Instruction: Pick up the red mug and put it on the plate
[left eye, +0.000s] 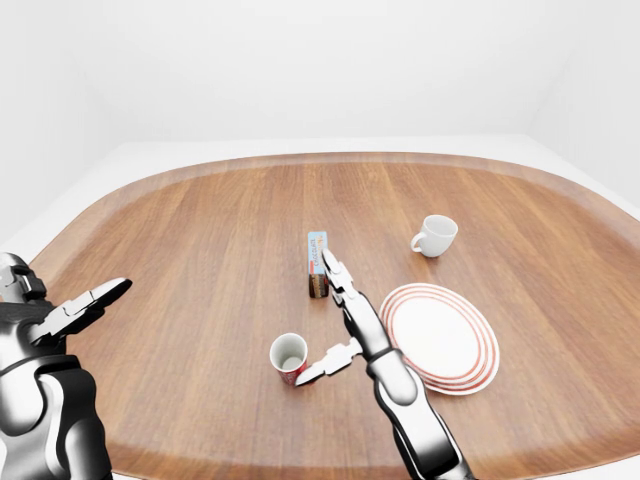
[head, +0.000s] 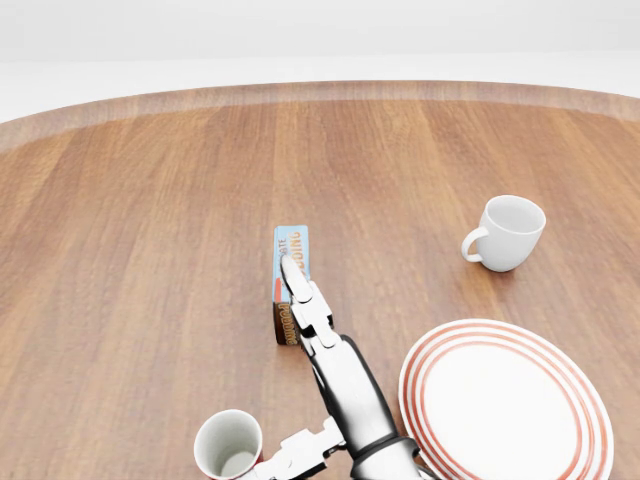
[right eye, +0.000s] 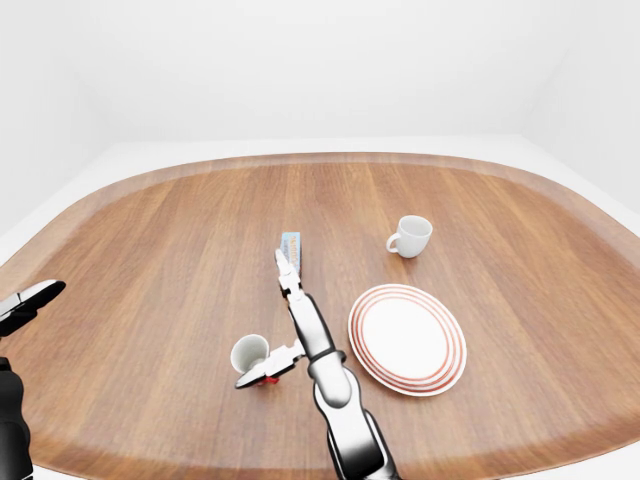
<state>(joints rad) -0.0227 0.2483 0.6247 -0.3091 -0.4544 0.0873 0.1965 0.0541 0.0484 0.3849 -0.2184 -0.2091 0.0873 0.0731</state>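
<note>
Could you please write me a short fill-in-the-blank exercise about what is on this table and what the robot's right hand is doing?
1. The right hand is open beside the red mug, which stands ____.
2. The plate has ____ rings round its rim.
3. The box standing on the wooden table reads chocolate ____.
4. The mug beyond the plate is ____.

Missing words: upright; red; pudding; white
</note>
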